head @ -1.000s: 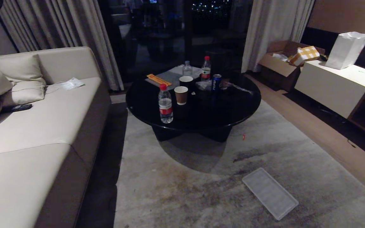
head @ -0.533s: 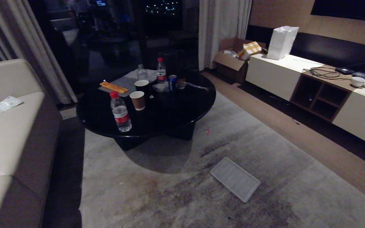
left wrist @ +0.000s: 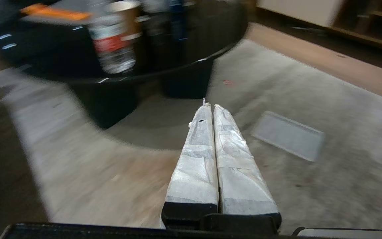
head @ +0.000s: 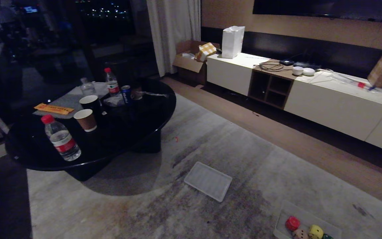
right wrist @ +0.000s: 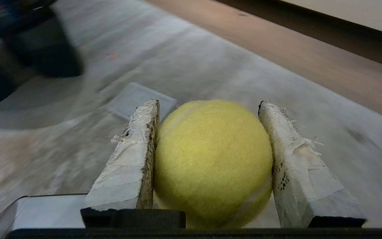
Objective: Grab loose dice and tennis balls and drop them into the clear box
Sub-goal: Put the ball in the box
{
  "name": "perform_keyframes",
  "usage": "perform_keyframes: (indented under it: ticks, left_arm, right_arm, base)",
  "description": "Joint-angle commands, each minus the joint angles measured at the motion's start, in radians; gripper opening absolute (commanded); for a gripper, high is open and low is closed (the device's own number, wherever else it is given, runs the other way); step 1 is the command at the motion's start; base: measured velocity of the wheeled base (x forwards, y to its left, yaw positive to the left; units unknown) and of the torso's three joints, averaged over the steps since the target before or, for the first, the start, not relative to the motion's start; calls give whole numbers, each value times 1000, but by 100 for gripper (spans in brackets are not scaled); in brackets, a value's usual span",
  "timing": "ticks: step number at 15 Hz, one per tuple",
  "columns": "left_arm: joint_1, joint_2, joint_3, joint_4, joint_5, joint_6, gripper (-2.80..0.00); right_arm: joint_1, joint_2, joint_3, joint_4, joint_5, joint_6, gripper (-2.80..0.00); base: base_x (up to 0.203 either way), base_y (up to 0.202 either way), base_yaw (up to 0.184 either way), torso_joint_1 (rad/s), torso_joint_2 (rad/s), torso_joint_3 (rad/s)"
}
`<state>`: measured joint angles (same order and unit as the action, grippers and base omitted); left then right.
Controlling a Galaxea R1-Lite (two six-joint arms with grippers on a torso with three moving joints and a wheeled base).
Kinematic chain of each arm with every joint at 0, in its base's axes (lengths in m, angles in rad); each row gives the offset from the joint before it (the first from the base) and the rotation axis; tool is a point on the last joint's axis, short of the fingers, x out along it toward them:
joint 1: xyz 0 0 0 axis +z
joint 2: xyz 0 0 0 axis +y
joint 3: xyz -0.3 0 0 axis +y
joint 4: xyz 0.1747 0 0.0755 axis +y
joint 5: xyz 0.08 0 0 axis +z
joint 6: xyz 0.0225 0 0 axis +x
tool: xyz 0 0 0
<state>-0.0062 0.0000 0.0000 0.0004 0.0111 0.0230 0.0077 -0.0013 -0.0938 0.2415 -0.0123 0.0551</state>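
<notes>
The right pincer [right wrist: 209, 166] is clamped on a tennis ball [right wrist: 212, 162], one pad pressed against each side. The left pincer [left wrist: 210, 109] is pressed together and holds nothing. Neither arm shows in the head view. There the clear box [head: 287, 219] sits on the rug at the lower right of the frame, with the red die [head: 292, 223], tan die [head: 299, 234] and yellow die [head: 315, 231] inside. The box lies toward the ball-carrying arm's side, so that arm seems the nearer one for the drop. The white ribbed panel [head: 208, 181] lies mid-frame, apart from the box.
</notes>
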Motion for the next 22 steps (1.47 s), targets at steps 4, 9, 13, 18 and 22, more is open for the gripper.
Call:
perform_keyframes:
  ticks: [4,9,13,18,22]
  left_arm:
    - [0,2,2,0,1,-2,-280]
    - [0,2,2,0,1,-3,-280]
    - [0,2,2,0,1,0,-280]
    - [0,2,2,-2,0,2,-280]
    - [0,2,2,-2,0,3,-280]
  right_arm:
    - [0,1,0,1,0,0,-280]
    - [0,1,0,1,0,0,-280]
    - [1,1,-1,2,0,0,-280]
    - [0,1,0,1,0,0,-280]
    - [0,1,0,1,0,0,-280]
  base:
    - [1,11,-165,1,1,2]
    - [0,8,-125,1,-1,2]
    - [0,0,0,1,2,-31]
    - [0,0,0,3,2,-190]
    - [0,0,0,3,2,-196]
